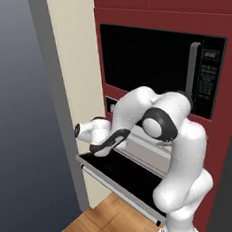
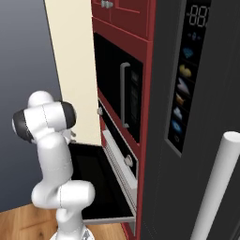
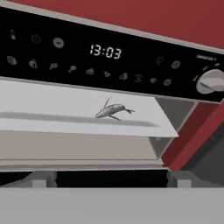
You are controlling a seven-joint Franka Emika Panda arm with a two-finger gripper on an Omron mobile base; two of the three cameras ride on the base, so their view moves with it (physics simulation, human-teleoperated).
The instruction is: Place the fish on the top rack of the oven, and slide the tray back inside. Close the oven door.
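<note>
The fish [image 3: 113, 110], small and silvery-grey, lies on the pale grey tray [image 3: 52, 109], which is the top rack pulled out of the oven below the black control strip [image 3: 105, 52]. The oven door [image 1: 123, 172] hangs open and flat, its black glass facing up. My gripper [image 1: 121, 135] hovers above the door's left part, in front of the tray [image 1: 143, 146], and points at the oven. It is open and holds nothing. It stands apart from the fish. From the right base view the open door [image 2: 89, 178] and the tray's edge [image 2: 117, 164] show behind the arm.
A black microwave [image 1: 153, 64] with a vertical silver handle sits above the oven in red cabinetry. A silver knob [image 3: 212, 82] is at the control strip's right end. A tall dark appliance [image 2: 197, 117] with a white bar handle [image 2: 215, 187] stands right of the oven. A cream wall is to the left.
</note>
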